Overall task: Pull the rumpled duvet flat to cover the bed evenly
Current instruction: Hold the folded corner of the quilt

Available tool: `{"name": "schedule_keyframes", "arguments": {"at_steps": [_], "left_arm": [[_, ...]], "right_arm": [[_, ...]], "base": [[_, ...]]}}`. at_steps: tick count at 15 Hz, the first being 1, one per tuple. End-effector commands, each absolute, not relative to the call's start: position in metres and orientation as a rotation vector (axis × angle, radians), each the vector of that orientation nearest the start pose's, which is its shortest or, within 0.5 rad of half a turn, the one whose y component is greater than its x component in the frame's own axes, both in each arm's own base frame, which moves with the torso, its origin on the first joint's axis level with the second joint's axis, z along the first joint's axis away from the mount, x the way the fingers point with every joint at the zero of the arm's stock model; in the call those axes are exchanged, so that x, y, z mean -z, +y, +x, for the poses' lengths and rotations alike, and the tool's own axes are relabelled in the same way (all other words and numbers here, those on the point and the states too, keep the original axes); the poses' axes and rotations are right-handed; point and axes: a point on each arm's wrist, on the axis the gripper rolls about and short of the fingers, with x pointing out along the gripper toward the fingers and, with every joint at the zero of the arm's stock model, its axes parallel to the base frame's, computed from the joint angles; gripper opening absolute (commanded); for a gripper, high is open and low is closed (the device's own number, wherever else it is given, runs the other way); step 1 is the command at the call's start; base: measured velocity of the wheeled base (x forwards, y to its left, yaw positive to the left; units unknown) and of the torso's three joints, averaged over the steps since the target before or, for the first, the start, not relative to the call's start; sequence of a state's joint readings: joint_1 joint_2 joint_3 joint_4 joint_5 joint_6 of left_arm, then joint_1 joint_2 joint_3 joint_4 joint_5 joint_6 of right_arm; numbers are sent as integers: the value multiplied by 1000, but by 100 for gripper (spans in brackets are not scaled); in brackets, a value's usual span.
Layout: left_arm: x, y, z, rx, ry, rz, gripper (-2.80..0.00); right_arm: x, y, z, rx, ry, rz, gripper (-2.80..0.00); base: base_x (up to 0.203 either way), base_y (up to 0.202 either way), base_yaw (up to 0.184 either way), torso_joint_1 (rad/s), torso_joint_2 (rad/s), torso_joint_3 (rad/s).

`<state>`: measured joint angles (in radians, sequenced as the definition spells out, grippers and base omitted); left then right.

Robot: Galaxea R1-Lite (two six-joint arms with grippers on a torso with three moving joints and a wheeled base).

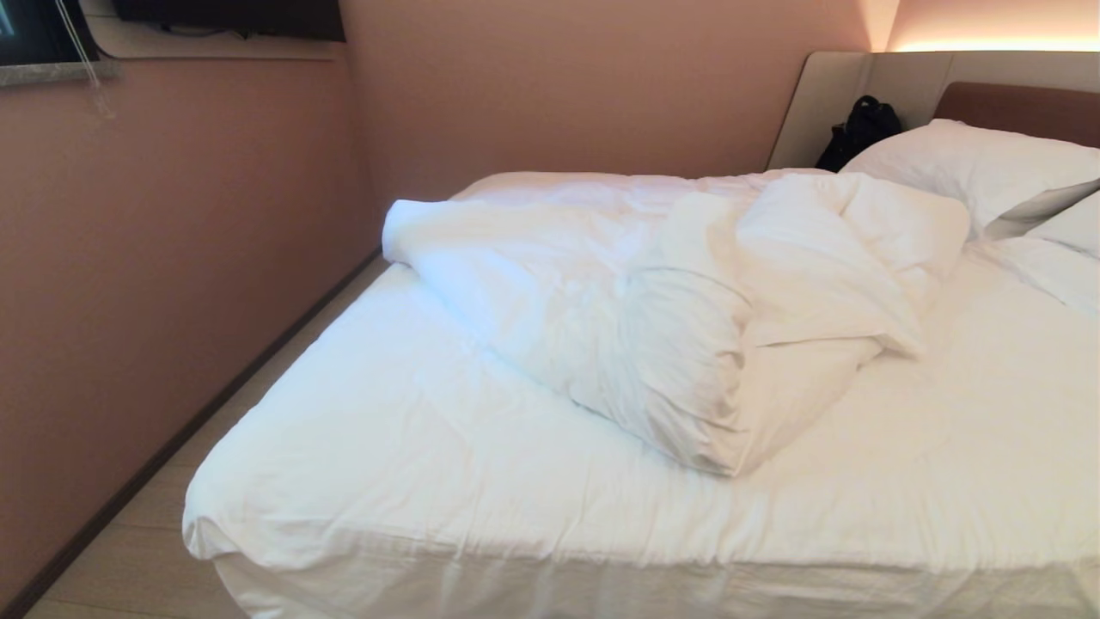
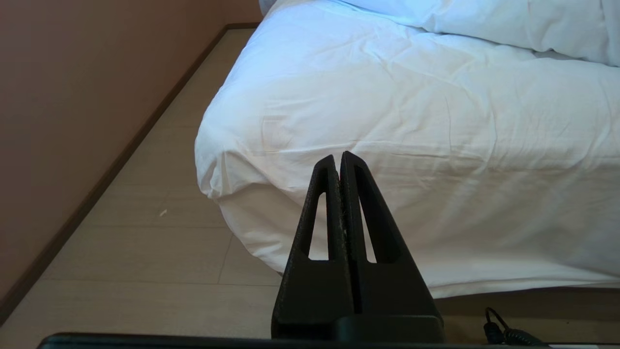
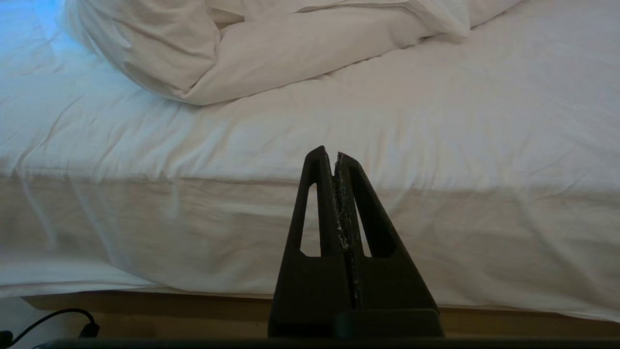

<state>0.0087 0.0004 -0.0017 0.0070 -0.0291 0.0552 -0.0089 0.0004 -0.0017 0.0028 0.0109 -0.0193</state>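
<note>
We stand at the long side of the bed [image 1: 412, 481] with nothing of the task done as yet. The duvet [image 1: 687, 318] lies bunched and folded over itself across the middle of the mattress, one rolled end reaching toward the wall-side edge and the bulk of it heaped toward the head, short of the pillows [image 1: 971, 168]. The near strip of the bed, down to its near edge and left foot corner, shows only smooth white cloth; whether that is the sheet or a lower layer of the duvet we cannot tell. By our judgement the whole job is left: take hold of a free edge or corner of the heap, draw it toward the near side, then even it out to both ends.

The head view gives us the full lie of the heap, the pillows, the headboard [image 1: 1018, 107] and a black bag [image 1: 859, 129] at the far head corner, but neither arm. Our left claw [image 2: 339, 157] appears only in its own wrist view, clenched on nothing, held level before the left foot corner of the bed, with the floor [image 2: 145, 252] and wall alongside. Our right claw [image 3: 329, 155] is likewise clenched and empty, facing the near long edge further right, and its view shows the folded near lobe of the duvet close up.
</note>
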Motion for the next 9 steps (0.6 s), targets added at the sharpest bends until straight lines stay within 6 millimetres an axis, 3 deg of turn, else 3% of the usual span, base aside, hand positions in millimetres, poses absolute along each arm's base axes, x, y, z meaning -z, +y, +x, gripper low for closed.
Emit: {"name": "schedule_keyframes", "arguments": {"at_steps": [1,5,9], "left_arm": [[-76,-1,-23,20,2,57,-280],[-107,-1,-33,34,-68,54,-280],[-142,-2,-27,86,-11,35,-280]], "right_arm": [[-76,0,-23,-2,3,-20,-280],[-76,0,-23,-2,3,-20,-280],[-75,0,-23,-2,3,-20,-280]], "base": [[0,0,0,0,0,0],[0,0,0,0,0,0],[0,0,0,0,0,0]]}}
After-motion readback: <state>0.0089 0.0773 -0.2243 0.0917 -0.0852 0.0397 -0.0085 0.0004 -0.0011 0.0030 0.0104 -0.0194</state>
